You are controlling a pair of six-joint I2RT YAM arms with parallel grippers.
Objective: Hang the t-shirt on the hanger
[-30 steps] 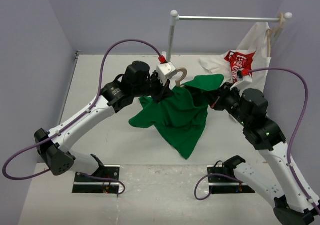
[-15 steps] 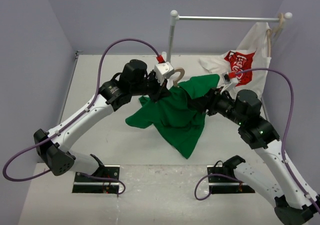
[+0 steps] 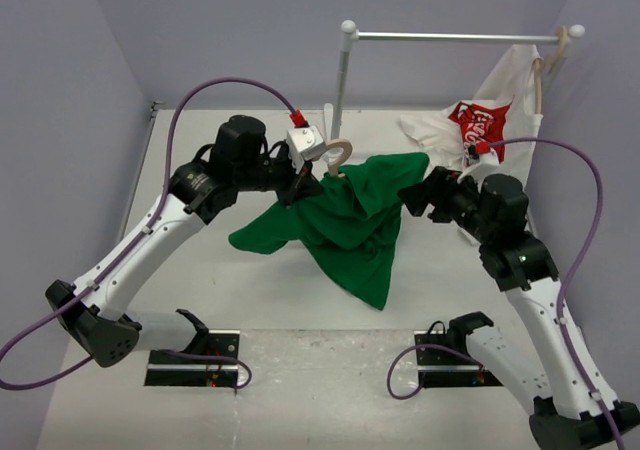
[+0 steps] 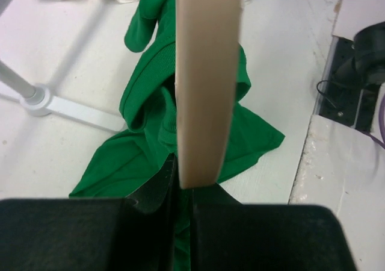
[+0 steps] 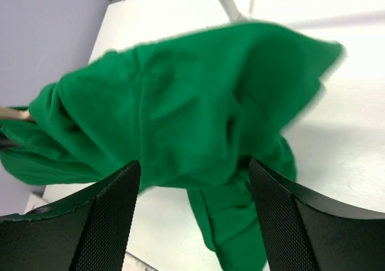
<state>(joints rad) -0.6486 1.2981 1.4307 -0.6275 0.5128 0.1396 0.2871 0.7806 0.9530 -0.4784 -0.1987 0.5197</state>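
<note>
The green t-shirt (image 3: 345, 220) hangs bunched over the pale wooden hanger, whose hook (image 3: 338, 153) sticks up above the cloth. My left gripper (image 3: 308, 180) is shut on the hanger just below the hook. In the left wrist view the hanger's hook (image 4: 207, 72), seen edge-on, stands in front of the shut left gripper (image 4: 183, 190), with the t-shirt (image 4: 150, 108) behind it. My right gripper (image 3: 412, 198) stands open at the shirt's right edge. In the right wrist view nothing is held by the right gripper (image 5: 194, 162), and the t-shirt (image 5: 180, 102) hangs just beyond its fingertips (image 5: 129, 174).
A metal clothes rail (image 3: 450, 38) on a post (image 3: 342, 80) stands at the back. A white shirt with a red logo (image 3: 480, 120) hangs from its right end on another hanger (image 3: 545, 70). The rack's foot (image 4: 42, 99) lies near the shirt. Walls enclose the table.
My right gripper has opened and let go of the shirt's right edge. The left arm has carried the hanger and shirt a little to the left.
</note>
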